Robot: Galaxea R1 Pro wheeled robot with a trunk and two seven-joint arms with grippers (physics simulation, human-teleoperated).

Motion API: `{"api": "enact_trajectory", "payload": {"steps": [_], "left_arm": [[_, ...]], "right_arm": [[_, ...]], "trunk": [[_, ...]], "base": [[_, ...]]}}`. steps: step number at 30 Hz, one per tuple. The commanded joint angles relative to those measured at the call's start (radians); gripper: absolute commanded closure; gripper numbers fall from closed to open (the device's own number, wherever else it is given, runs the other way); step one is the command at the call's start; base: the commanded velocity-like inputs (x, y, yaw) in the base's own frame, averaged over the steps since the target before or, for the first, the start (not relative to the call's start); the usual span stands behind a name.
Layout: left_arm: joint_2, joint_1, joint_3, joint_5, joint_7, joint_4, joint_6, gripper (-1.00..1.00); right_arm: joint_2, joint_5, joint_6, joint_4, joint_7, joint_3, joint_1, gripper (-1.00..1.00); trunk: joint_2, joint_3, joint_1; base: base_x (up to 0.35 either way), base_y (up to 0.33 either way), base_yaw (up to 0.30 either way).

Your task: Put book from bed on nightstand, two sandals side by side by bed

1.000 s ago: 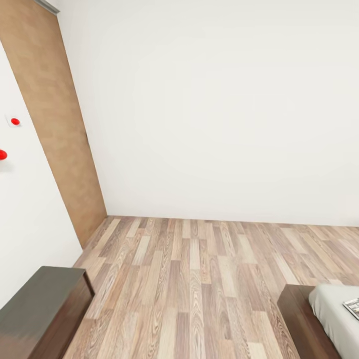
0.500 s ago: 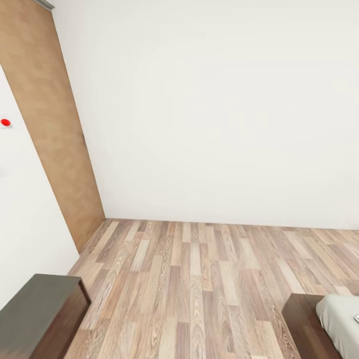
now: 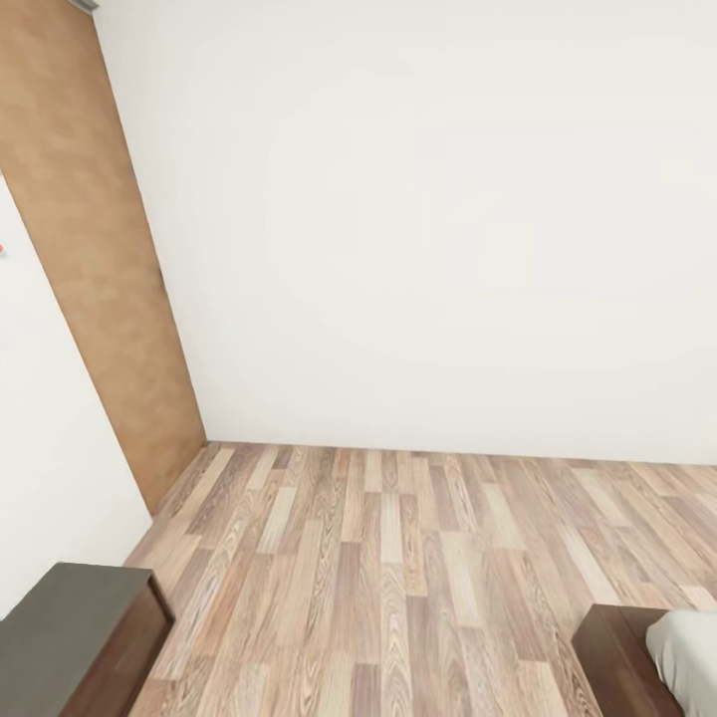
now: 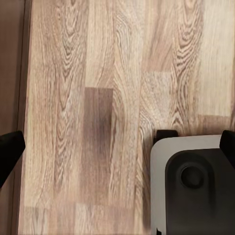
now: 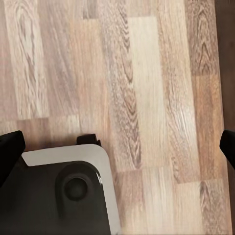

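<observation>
View moved forward, book gone | bed corner right, console left | end effectors spread, empty

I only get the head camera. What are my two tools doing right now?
Observer: The left tool hangs wide open over the floor, holding nothing.
Kid: And the other one?
Observer: The right tool is wide open too, and empty.
Kid: Is anything else under them?
Observer: Yes, the robot's own base, white-edged with a black top, sits below both.
</observation>
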Motion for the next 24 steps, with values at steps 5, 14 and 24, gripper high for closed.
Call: {"api": "enact_trajectory", "payload": {"steps": [5, 14, 24], "left_arm": [[0.0, -0.001, -0.004, 0.011, -0.007, 0.0, -0.002, -1.0], [0.001, -0.001, -0.004, 0.011, -0.007, 0.001, -0.002, -1.0], [0.0, -0.001, -0.004, 0.011, -0.007, 0.0, -0.002, -1.0]], "right_arm": [[0.0, 0.0, -0.007, 0.004, 0.001, -0.004, -0.002, -1.0], [0.0, 0.0, -0.007, 0.004, 0.001, -0.004, -0.002, -1.0], [0.0, 0.0, -0.007, 0.004, 0.001, -0.004, -0.001, -1.0]], "trunk": [[-0.001, -0.001, 0.0], [-0.001, -0.001, 0.0], [-0.001, -0.001, 0.0]], "base": [[0.155, 0.0, 0.0], [0.15, 0.0, 0.0], [0.148, 0.0, 0.0]]}}
